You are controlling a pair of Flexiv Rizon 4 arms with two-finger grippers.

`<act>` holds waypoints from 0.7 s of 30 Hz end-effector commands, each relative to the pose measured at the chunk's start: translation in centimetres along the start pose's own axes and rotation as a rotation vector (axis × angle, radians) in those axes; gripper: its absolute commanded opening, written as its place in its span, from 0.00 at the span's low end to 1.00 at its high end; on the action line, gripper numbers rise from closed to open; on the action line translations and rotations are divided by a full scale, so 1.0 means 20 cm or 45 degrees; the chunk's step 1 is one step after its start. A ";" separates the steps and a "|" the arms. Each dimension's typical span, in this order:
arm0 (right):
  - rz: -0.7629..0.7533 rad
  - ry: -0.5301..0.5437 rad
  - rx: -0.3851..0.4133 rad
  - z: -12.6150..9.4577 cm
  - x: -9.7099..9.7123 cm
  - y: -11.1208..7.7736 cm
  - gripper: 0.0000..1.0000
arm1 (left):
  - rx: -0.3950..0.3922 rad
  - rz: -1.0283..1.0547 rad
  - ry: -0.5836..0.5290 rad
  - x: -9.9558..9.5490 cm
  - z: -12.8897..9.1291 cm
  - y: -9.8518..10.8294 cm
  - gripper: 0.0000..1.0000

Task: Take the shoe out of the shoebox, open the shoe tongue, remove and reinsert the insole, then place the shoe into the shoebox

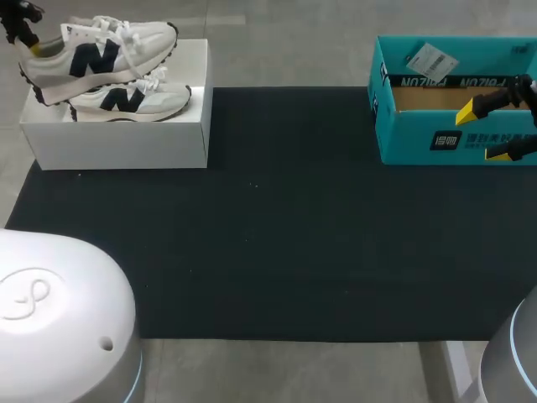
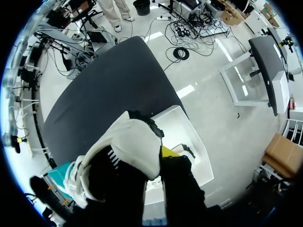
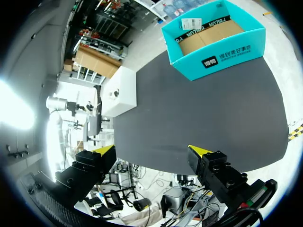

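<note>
A white sneaker with a dark logo (image 1: 96, 54) hangs tilted over the white shoebox (image 1: 117, 138) at the far left, with my left gripper (image 1: 25, 38) shut on its heel end. A second matching sneaker (image 1: 130, 99) lies in the box beneath it. In the left wrist view the held shoe (image 2: 128, 144) fills the space between the fingers, one yellow fingertip (image 2: 169, 152) shows against its collar, and the white shoebox (image 2: 191, 142) is below. My right gripper (image 1: 485, 133) stands open over the teal box, holding nothing; its own view shows the gripper (image 3: 152, 151) open above the mat.
A teal cardboard box (image 1: 419, 138) with a white label stands open at the far right, also ahead of my right gripper as the teal box (image 3: 213, 45). A black mat (image 1: 268, 227) covers the table between the two boxes.
</note>
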State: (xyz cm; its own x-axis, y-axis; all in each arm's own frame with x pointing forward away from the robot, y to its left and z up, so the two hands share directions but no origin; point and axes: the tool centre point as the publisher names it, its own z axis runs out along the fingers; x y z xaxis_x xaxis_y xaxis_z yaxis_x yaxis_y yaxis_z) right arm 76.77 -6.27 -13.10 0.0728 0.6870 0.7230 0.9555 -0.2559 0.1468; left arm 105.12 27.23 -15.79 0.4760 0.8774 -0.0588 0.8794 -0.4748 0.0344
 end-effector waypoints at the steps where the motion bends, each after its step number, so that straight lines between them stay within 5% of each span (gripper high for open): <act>1: 0.001 -0.002 0.000 0.00 0.00 0.00 1.00 | -0.023 0.009 0.066 -0.11 -0.05 -0.05 0.00; 21: 0.001 -0.002 0.000 0.00 0.00 0.00 1.00 | -0.086 0.070 0.047 -0.68 -0.20 -0.21 0.00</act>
State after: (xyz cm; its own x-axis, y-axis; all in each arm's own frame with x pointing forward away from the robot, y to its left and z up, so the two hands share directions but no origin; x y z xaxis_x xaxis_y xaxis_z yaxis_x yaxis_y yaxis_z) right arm 76.76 -6.26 -13.10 0.0727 0.6870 0.7230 0.9555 -0.2557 0.1469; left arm 96.20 18.37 -11.45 0.5257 0.8481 -0.0657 0.8500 -0.5208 0.0793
